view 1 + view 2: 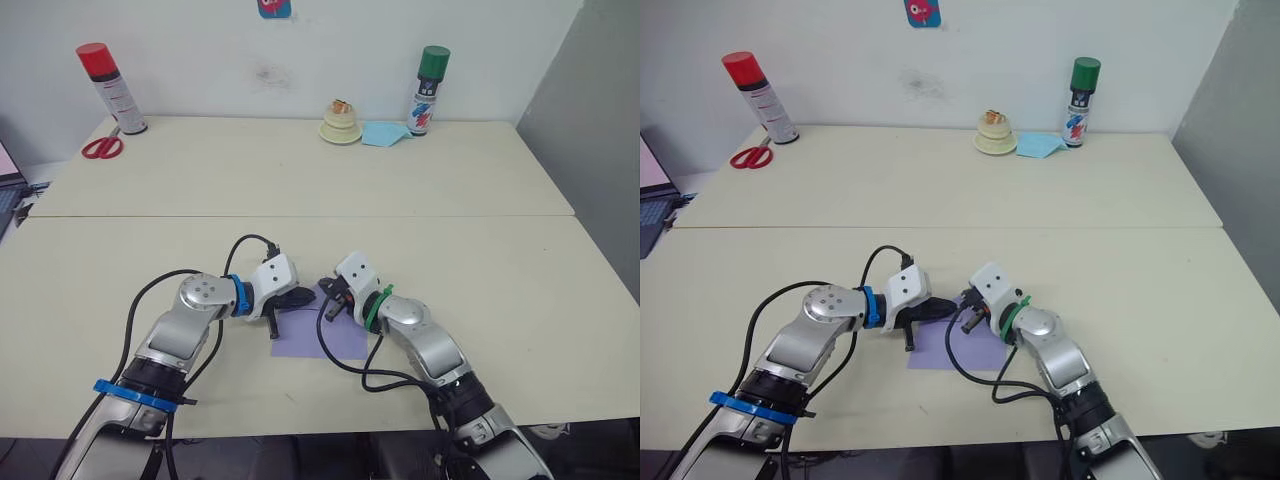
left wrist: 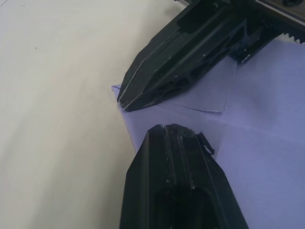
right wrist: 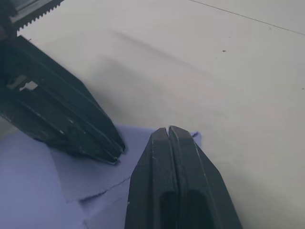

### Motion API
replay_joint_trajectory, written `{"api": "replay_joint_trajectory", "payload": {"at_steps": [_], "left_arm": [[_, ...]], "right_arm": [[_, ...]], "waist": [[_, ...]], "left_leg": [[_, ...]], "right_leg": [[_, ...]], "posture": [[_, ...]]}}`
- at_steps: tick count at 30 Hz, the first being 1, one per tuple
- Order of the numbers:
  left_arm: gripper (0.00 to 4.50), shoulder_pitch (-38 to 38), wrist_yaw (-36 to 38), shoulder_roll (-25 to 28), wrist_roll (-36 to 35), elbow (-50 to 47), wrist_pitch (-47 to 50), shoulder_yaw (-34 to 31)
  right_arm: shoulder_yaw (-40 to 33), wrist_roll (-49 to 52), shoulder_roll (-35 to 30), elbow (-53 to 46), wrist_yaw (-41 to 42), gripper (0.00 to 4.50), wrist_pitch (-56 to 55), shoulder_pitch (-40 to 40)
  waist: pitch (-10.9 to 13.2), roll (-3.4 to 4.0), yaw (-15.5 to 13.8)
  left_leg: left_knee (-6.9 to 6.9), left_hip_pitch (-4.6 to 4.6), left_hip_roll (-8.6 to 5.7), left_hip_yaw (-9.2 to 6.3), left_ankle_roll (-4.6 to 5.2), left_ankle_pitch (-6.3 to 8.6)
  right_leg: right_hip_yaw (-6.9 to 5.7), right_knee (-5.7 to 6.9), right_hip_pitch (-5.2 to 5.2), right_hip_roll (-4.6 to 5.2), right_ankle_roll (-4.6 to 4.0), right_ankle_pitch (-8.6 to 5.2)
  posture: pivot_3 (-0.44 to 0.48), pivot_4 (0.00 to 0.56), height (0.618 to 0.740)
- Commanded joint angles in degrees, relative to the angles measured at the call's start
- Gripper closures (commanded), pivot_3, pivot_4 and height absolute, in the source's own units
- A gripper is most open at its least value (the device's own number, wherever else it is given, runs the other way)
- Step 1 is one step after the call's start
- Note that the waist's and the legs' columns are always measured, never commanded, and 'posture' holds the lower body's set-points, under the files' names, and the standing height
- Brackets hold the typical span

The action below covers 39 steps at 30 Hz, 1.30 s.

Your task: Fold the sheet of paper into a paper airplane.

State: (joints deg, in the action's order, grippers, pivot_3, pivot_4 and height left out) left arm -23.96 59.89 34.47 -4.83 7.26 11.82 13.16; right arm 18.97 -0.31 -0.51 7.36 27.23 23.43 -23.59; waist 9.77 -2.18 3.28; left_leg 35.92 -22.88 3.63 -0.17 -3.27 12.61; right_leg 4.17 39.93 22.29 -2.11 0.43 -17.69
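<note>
Both claws, left [image 1: 292, 299] and right [image 1: 330, 290], pressed together on thin lavender paper sheet's [image 1: 318, 336] far edge; probably creasing corner fold. Next: press crease flat.

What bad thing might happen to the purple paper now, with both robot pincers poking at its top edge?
1. Both the left pincer and the right pincer are shut and crowd the far edge of the sheet of paper. They could bump each other and knock the fold crooked.
2. The paper is thin and lies loose on the table. A push might slide or crumple it instead of creasing it.
</note>
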Motion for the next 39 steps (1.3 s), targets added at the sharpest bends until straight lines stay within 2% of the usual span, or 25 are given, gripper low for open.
{"api": "replay_joint_trajectory", "payload": {"at_steps": [1, 15, 19, 23, 34, 39], "left_arm": [[4.47, 1.52, -0.02, 0.06, 1.91, 1.04, -0.39, 1.9], [4.47, 1.15, -0.53, 0.29, 2.97, 1.56, -0.85, 2.16], [4.47, 1.03, -0.56, 0.31, 3.05, 1.88, -1.05, 2.29], [4.47, 0.57, -0.49, 0.17, 3.2, 2.44, -1.28, 2.43], [4.47, 0.01, -0.76, 0.1, 3.26, 3.12, -1.74, 2.69], [4.47, 0.27, -1.05, 0.21, 3.16, 2.62, -1.45, 2.52]], "right_arm": [[-0.02, 0.87, 1.9, 2.21, -0.65, 4.5, 0.21, -0.06], [-2.3, -2.74, -1.81, 5.43, -5.76, 4.5, 0.38, -1.1], [-4.36, 0.54, 0.46, 4.38, -5.88, 4.5, -3.96, -1.29], [-5.04, 4.84, 3.55, 1.85, -2.6, 4.5, -7.67, -0.52], [1.55, 0.31, 1.29, 4.48, -1.1, 4.5, -2.95, -0.01], [1.76, -1.04, 0.36, 5.62, -1.59, 4.5, -1.73, -0.57]], "waist": [[0.0, 0.0, 0.0], [-0.12, 0.03, -0.01], [-0.12, 0.04, -0.01], [-0.1, 0.06, -0.01], [-0.08, 0.1, -0.02], [-0.1, 0.09, -0.02]], "left_leg": [[0.0, 0.01, 0.02, 0.0, 0.0, 0.0], [0.0, 0.06, -0.03, 0.02, 0.0, 0.0], [0.01, 0.06, -0.03, 0.02, 0.0, 0.0], [0.0, 0.01, -0.03, 0.02, 0.0, 0.0], [0.0, 0.02, -0.03, 0.03, 0.0, 0.0], [0.0, 0.06, -0.02, 0.01, 0.0, 0.0]], "right_leg": [[0.0, 0.01, 0.0, 0.0, 0.0, 0.0], [0.02, 0.01, -0.04, 0.0, 0.0, 0.0], [0.01, 0.01, -0.05, 0.0, 0.0, 0.0], [0.02, 0.0, -0.02, 0.0, 0.0, 0.0], [0.01, 0.0, -0.02, 0.0, 0.0, 0.0], [0.01, 0.01, -0.04, 0.0, 0.0, 0.0]], "posture": [[0.0, 0.15, 0.737], [0.0, 0.15, 0.737], [0.0, 0.15, 0.737], [0.0, 0.15, 0.737], [0.0, 0.15, 0.737], [0.0, 0.15, 0.737]]}}
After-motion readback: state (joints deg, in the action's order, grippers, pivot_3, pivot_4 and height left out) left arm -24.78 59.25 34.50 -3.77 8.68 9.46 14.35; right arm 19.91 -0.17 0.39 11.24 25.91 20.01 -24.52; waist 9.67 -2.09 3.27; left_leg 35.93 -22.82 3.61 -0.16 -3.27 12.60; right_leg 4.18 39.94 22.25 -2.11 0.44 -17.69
